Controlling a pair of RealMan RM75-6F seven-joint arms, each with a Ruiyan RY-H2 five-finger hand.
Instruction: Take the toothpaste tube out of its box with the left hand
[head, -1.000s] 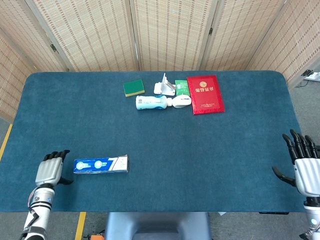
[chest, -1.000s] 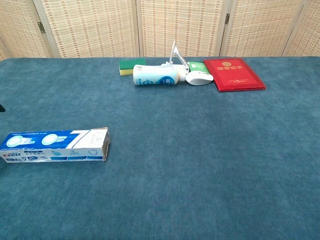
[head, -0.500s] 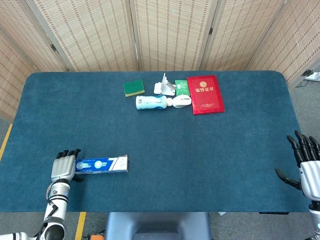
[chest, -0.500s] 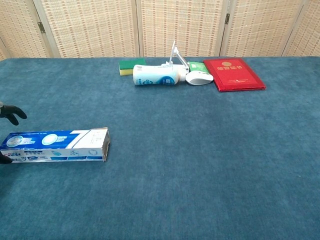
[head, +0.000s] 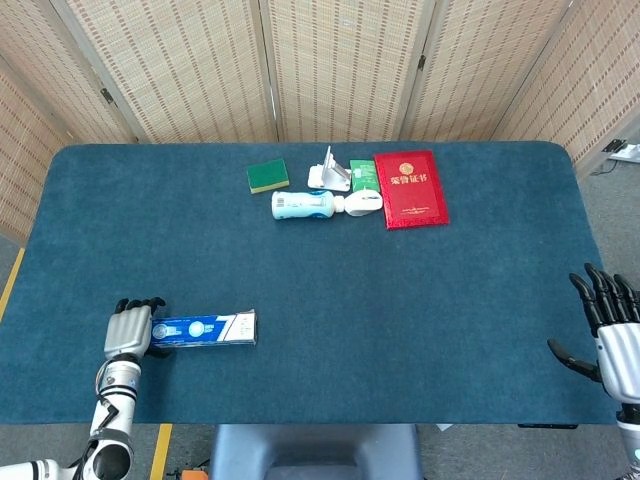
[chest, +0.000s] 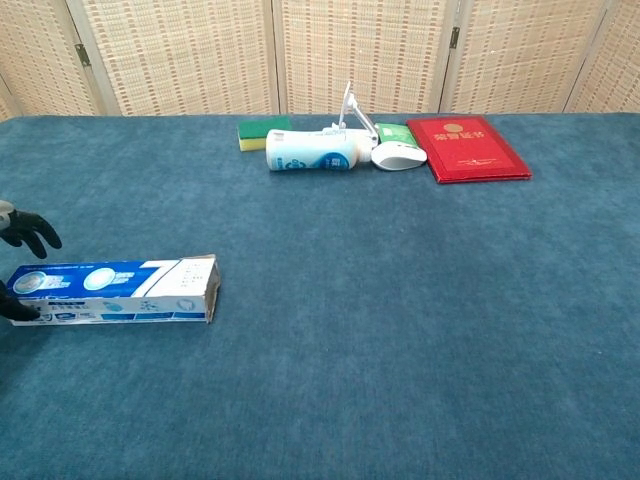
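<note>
The left hand's fingers (head: 141, 304) curled over the left end of the toothpaste box (head: 203, 328), thumb below it in the chest view; whether they truly gripped it could not be told. The left hand (head: 128, 330) sat at the table's (head: 330, 280) near-left edge, box flat. The right hand (head: 612, 335) hovered at the near-right edge, fingers spread, holding nothing.

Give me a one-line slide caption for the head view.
Left hand at the closed end of the toothpaste box lying flat on the table; right hand open at the near-right edge.
</note>
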